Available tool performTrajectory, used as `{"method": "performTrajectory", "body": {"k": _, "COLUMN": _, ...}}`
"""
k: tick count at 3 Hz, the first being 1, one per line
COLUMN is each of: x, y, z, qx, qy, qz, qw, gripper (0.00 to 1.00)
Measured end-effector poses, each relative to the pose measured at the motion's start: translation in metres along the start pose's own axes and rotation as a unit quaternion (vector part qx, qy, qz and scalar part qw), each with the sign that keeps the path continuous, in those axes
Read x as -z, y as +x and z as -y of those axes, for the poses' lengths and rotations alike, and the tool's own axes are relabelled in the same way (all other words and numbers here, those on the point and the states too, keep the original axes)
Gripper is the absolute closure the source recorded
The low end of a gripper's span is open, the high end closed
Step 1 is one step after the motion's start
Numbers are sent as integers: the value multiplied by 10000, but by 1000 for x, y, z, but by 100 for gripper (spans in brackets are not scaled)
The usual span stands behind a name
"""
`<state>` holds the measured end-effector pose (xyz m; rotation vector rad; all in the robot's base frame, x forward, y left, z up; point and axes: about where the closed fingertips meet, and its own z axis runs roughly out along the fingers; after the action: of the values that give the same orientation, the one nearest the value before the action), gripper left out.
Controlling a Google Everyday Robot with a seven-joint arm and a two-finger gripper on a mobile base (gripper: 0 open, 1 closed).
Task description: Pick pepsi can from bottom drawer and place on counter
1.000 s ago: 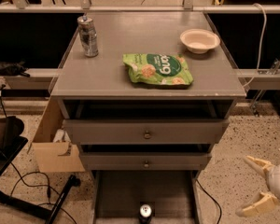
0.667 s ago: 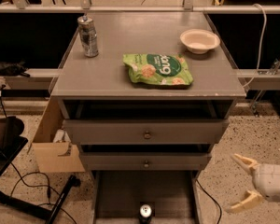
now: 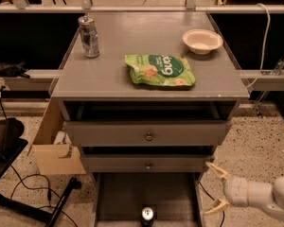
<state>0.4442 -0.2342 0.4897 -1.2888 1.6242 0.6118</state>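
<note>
The pepsi can point(image 3: 147, 215) stands upright in the open bottom drawer point(image 3: 118, 195), near its front edge, showing its silver top and dark body. My gripper point(image 3: 215, 188) is at the lower right, just right of the drawer's right wall, fingers spread open and pointing left, empty. It is to the right of the can and apart from it. The counter point(image 3: 109, 67) is the grey top of the cabinet above.
On the counter stand a silver-grey can point(image 3: 89, 37), a green snack bag point(image 3: 160, 71) and a white bowl point(image 3: 202, 41). Two knobbed drawers point(image 3: 148, 135) sit above the bottom one. A cardboard box point(image 3: 54, 145) and cables lie on the floor at left.
My gripper has moved left, from the right edge of the view to the drawer's right side. Its fingers stay open. The can has not moved.
</note>
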Motion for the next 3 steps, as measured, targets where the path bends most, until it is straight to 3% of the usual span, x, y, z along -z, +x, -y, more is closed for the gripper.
{"method": "performTrajectory", "body": {"k": 1, "x": -20, "y": 35, "z": -16, "qx": -120, "qy": 2, "qz": 146, "qw": 9998, "gripper": 0}}
{"method": "performTrajectory", "body": {"k": 2, "x": -21, "y": 34, "z": -15, "qx": -109, "qy": -16, "qz": 160, "qw": 9998, "gripper": 0}}
{"method": "performTrajectory", "body": {"k": 3, "x": -53, "y": 47, "z": -33, "qx": -65, "qy": -334, "qz": 257, "qw": 9991, "gripper": 0}}
